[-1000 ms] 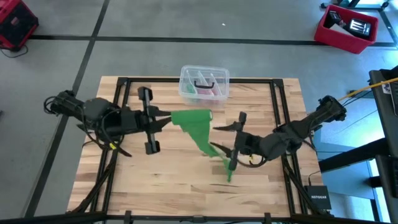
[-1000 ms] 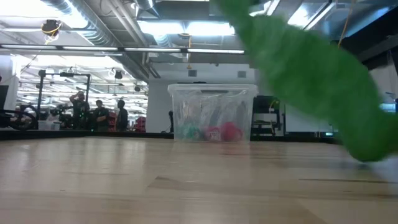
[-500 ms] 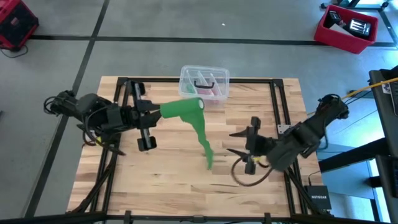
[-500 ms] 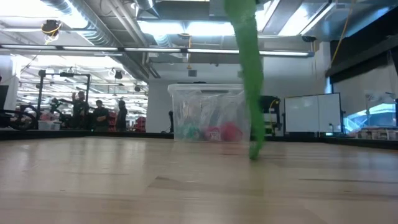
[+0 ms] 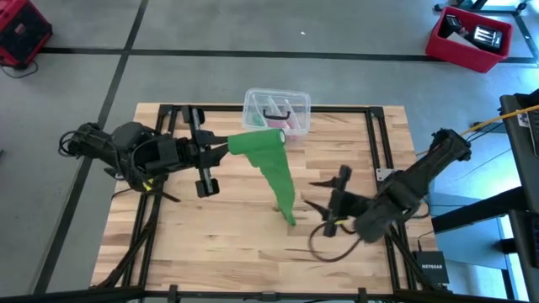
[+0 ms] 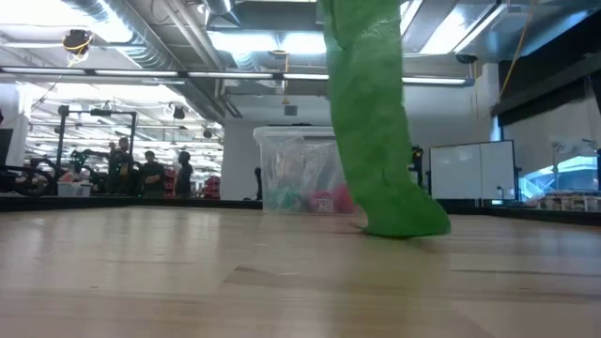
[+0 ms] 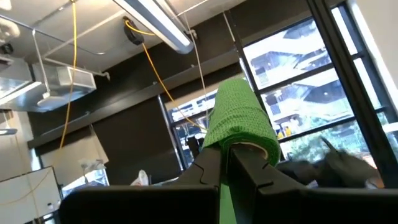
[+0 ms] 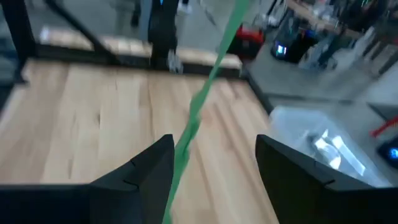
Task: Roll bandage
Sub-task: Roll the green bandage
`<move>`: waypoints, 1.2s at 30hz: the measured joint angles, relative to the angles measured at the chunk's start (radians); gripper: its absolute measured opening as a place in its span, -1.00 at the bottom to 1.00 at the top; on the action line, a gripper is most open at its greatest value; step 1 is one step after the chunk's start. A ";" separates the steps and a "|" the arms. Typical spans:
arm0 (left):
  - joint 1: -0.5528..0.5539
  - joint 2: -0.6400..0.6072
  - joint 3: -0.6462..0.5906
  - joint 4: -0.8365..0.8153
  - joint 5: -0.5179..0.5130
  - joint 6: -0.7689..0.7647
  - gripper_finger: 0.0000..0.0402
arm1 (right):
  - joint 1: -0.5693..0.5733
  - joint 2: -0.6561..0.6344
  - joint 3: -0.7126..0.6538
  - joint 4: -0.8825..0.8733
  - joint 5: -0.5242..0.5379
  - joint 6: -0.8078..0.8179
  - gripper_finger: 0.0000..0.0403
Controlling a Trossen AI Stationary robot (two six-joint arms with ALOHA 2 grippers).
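Observation:
The bright green bandage [image 5: 271, 164] runs from a rolled end [image 5: 253, 141] at my left gripper [image 5: 229, 147] down to the table. Its lower end [image 6: 406, 222] lies on the wood. My left gripper is raised over the table's left half and shut on the rolled end, pointing right and slightly up. My right gripper [image 5: 313, 194] stands open near the table's right side. In the right wrist view the hanging strip [image 8: 198, 118] passes between its two fingers. Whether the strip brushes one finger [image 8: 146, 171] I cannot tell. My left gripper has the bandage's rolled end [image 7: 239, 118] over its fingertips [image 7: 214, 165]. The green winding wraps around them and hides the place of contact. The fingers come level from the table's left, tipped a little upward. The roll is lifted clear, and the strip hangs slack below it.
A clear plastic box [image 5: 276, 112] with pink and green items stands at the far edge, just behind the roll. The black frame rails [image 5: 375, 143] run along the table's sides. Bare wood lies toward the near edge [image 5: 236, 252].
My right gripper has drawn back toward the table's right edge and sunk, tipping downward, its fingers still apart. The bandage's hanging tail has swung from the right back toward the middle, turned edge-on and then flat again, and its lower end now lies on the table.

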 joint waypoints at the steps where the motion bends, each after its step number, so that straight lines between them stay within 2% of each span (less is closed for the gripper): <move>1: 0.005 0.000 0.000 -0.008 0.011 -0.013 -0.99 | 0.000 -0.011 0.026 0.000 0.009 -0.020 0.13; 5: 0.017 0.000 0.000 -0.052 0.037 -0.055 -0.99 | -0.018 -0.039 0.065 0.053 0.007 -0.075 0.13; 11: 0.026 0.000 0.000 -0.138 0.042 -0.079 -0.99 | -0.089 -0.002 0.064 0.162 -0.119 -0.095 0.13; 20: 0.039 0.000 0.000 -0.174 0.040 -0.081 -0.99 | -0.108 0.099 0.062 0.189 -0.084 -0.163 0.13; 23: 0.039 0.000 0.000 -0.177 0.038 -0.082 -0.99 | -0.085 0.094 0.063 0.099 -0.087 -0.157 0.13; 29: 0.040 0.001 0.000 -0.200 0.039 -0.087 -0.99 | 0.013 0.064 0.057 -0.143 0.032 0.065 0.13; 32: 0.040 0.001 0.000 -0.203 0.039 -0.098 -0.99 | 0.044 0.024 -0.016 -0.121 0.140 0.106 0.13; 36: 0.040 0.001 0.000 -0.203 0.039 -0.105 -0.99 | 0.044 -0.044 -0.177 0.024 0.154 0.104 0.13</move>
